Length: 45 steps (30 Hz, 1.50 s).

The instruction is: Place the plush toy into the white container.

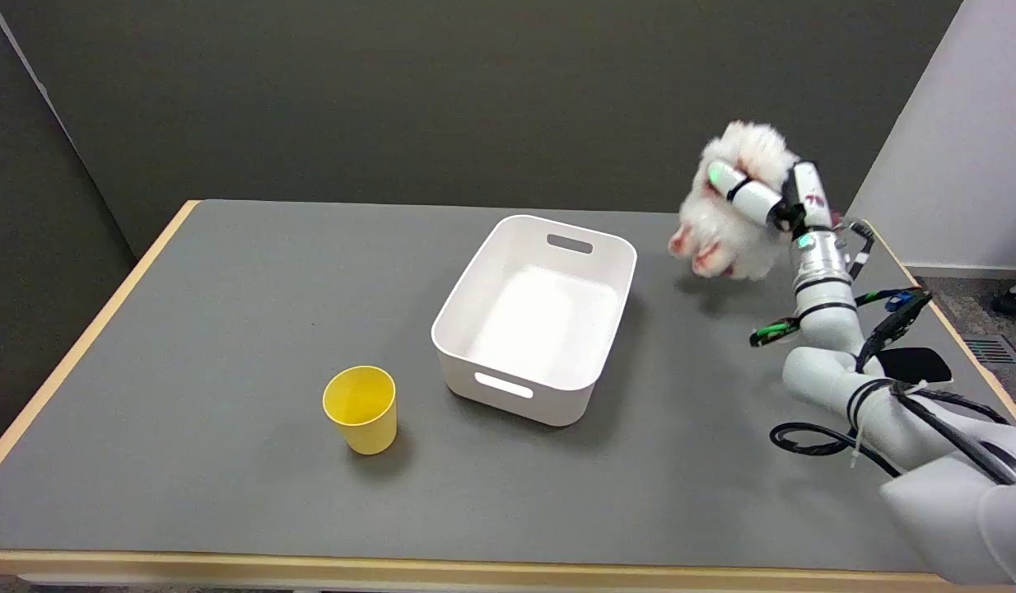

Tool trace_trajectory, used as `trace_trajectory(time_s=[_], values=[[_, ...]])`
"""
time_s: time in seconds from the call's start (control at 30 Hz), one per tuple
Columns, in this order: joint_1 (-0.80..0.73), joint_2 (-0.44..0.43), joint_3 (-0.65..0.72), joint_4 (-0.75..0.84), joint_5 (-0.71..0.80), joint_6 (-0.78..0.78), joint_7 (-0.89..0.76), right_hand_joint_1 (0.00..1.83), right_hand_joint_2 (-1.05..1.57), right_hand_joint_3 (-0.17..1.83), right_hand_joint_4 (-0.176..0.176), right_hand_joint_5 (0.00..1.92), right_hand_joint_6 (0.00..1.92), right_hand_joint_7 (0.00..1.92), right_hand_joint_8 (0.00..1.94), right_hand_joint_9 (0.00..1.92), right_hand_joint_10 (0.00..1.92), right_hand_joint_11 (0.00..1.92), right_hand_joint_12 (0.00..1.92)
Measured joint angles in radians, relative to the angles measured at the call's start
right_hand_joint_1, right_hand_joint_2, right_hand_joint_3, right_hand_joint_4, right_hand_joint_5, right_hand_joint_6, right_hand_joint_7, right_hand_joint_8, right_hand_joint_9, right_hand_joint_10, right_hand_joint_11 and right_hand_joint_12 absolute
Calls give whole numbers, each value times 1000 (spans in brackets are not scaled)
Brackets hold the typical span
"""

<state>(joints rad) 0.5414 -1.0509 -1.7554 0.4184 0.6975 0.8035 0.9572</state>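
A fluffy white plush toy [726,222] with pink paws hangs in the air to the right of the white container, its shadow on the table beneath. My right hand [770,198] grips it from the right side, fingers wrapped across its body. The white container [615,247] is a rectangular bin with slot handles, sitting near the table's middle, and nothing lies inside it. The toy is clear of the bin's right rim and well above the tabletop.
A yellow cup [361,408] stands upright left of and in front of the bin. The grey table [228,329] has a wooden edge. My right arm's cables [829,436] trail over the table's right side.
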Motion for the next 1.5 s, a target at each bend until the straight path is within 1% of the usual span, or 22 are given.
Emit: trace_trajectory(time_s=[0.33, 0.5, 0.6, 0.73, 1.03, 1.3, 1.33, 1.4, 1.47, 1.5], values=[[-97, 61, 5, 314, 26, 71, -22, 1173, 1072, 504, -176, 521, 1574, 791, 1639, 811, 1807, 1100, 1921], [-127, 80, -40, 449, 20, 85, -33, 1172, 1085, 480, -176, 516, 1569, 787, 1639, 810, 1794, 1094, 1921], [-136, 82, -92, 521, 14, 88, -40, 1168, 1099, 464, -176, 504, 1577, 779, 1648, 797, 1788, 1076, 1921], [-142, 59, -160, 590, 10, 88, -48, 1165, 1100, 470, -176, 499, 1589, 774, 1655, 786, 1785, 1064, 1921], [-166, -50, -290, 682, 18, 76, -96, 1161, 1105, 472, -176, 489, 1604, 765, 1669, 779, 1788, 1049, 1921], [-225, -106, -352, 756, 80, 73, -214, 1158, 1109, 472, -175, 485, 1610, 759, 1679, 776, 1770, 1039, 1921], [-236, -109, -354, 765, 90, 74, -230, 1143, 1093, 487, -171, 473, 1562, 745, 1639, 763, 1734, 1012, 1921], [-260, -111, -359, 784, 108, 77, -260, 823, 675, 873, -95, 240, 468, 455, 657, 475, 1130, 506, 1893], [-283, -106, -363, 801, 122, 80, -281, 635, 589, 884, -65, 79, 309, 102, 309, 126, 762, 311, 1575], [-293, -102, -365, 809, 128, 81, -290, 575, 575, 828, -70, 39, 153, 50, 153, 62, 377, 154, 1380]])
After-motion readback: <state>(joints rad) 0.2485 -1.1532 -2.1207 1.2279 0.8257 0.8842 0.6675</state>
